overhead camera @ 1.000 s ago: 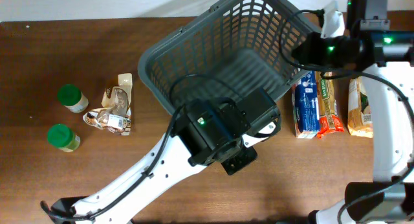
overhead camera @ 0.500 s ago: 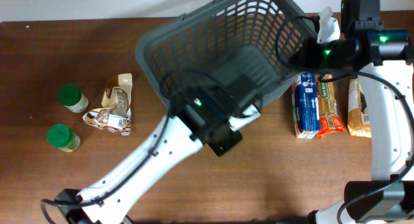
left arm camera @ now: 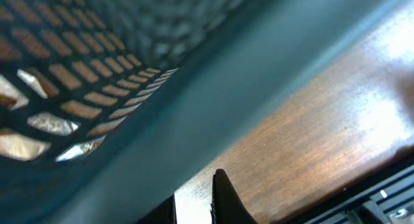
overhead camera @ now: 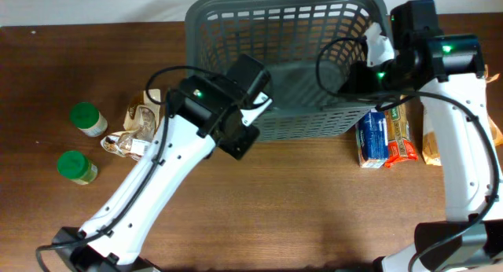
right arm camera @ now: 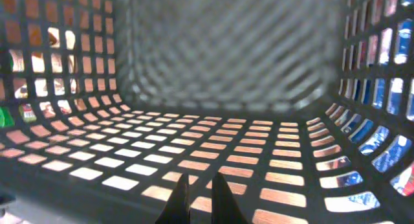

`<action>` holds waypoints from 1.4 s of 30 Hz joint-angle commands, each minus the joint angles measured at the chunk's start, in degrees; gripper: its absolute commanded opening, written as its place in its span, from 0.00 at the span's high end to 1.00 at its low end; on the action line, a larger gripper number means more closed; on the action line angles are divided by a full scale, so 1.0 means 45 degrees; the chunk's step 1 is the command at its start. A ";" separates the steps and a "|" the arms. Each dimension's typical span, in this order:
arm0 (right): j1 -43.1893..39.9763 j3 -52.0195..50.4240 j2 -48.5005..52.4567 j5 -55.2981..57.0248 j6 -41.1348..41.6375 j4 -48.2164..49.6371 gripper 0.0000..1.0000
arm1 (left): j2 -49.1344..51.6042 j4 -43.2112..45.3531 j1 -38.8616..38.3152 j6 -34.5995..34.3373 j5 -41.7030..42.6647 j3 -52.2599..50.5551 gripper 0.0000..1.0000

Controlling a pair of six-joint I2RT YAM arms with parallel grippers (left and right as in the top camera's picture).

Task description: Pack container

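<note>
The container (overhead camera: 314, 124), a large dark grey lattice basket, stands square to the table's far edge. My left gripper (overhead camera: 261, 107) sits at its front wall near the left end. In the left wrist view its fingers (left arm camera: 194, 201) are almost together, with the container's rim gripped between them and the container's wall (left arm camera: 129, 120) just to the left. My right gripper (overhead camera: 376, 45) is at the container's right rim. In the right wrist view its fingers (right arm camera: 197, 198) are close together over the container's lattice side wall, with the rim gripped between them.
Two green-lidded jars (overhead camera: 86, 119) (overhead camera: 76, 167) stand at the left. Crumpled packets (overhead camera: 137, 134) lie beside them. Grocery packets (overhead camera: 385, 138) (overhead camera: 435, 142) lie right of the container, partly under my right arm.
The container has turned from a diagonal pose to square and moved toward the far edge. Both arms moved with it, the left one up and left.
</note>
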 commanded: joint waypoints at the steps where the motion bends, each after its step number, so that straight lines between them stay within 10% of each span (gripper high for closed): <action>1: -0.0029 0.0908 -0.0656 0.0223 -0.0160 0.0146 0.96 | -0.1035 -0.0024 0.0345 -0.0772 -0.0209 -0.0083 0.98; 8: -0.1501 0.4148 -0.0942 0.2045 -0.0102 0.0194 0.96 | -0.3905 0.0053 0.1773 -0.2045 -0.0238 -0.0078 0.98; 21: -0.3968 0.3492 0.1258 0.3400 0.0005 0.0578 0.96 | -0.6562 0.0379 0.6149 -0.2045 -0.1875 -0.0083 0.98; 42: -0.2113 0.3492 0.3886 -0.0340 -0.0753 0.1307 0.96 | -0.6416 -0.0593 0.6445 -0.2045 -0.1865 -0.0107 0.98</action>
